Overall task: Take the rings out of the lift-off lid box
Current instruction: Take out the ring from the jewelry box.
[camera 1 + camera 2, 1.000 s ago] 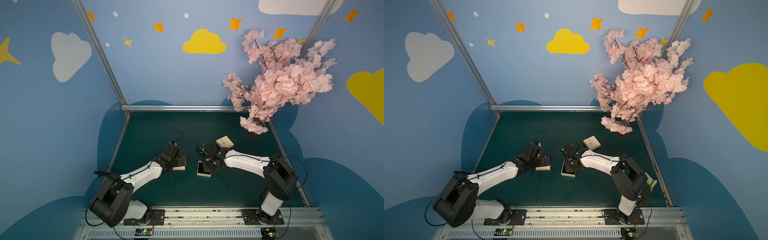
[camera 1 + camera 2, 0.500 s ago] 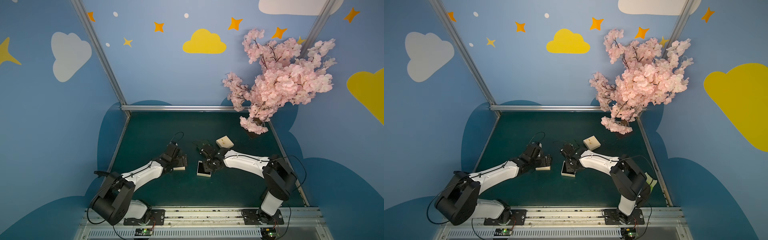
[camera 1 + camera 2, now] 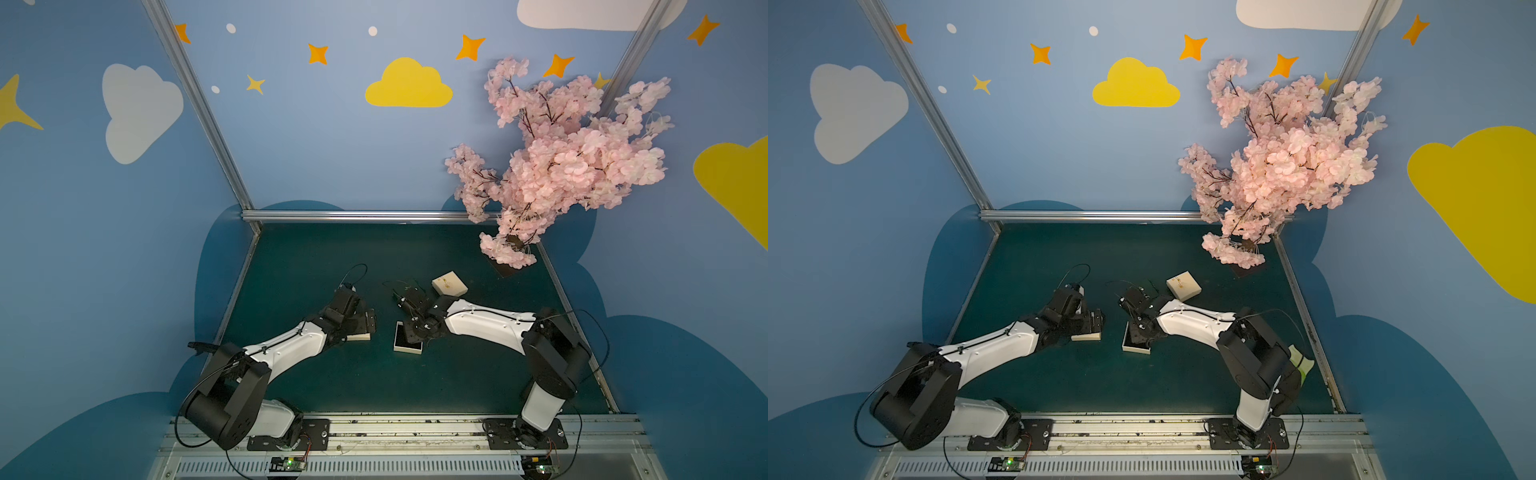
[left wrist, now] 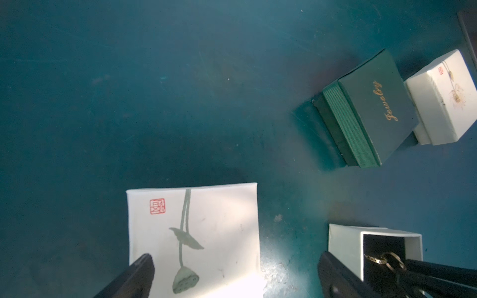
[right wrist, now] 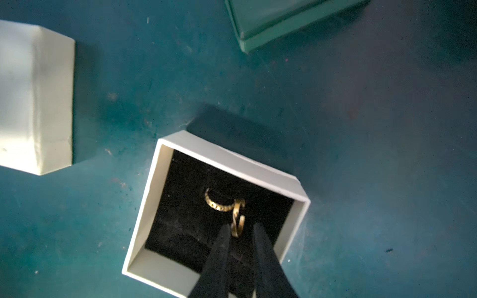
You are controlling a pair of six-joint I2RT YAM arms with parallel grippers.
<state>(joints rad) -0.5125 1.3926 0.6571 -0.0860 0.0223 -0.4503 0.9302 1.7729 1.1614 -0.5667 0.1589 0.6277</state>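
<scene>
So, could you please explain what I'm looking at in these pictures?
Two robot arms stand at a green table. Two pictures look down from above; two come from wrist cameras. On the table are an open white box, its lid, a green box, another white box and a pink tree. The left pincer is open above the lid. The right pincer has its tips either side of one ring in the open box; a second ring sits beside it. Whether it grips is unclear.

The black tapered fingers of the right gripper (image 5: 240, 227) reach into an open white square cardboard box (image 5: 232, 158) lined with black velvet, closely flanking a thin brass-toned metal ring (image 5: 238, 215) standing beside a patterned second ring (image 5: 218, 205) seated in the lining.
</scene>
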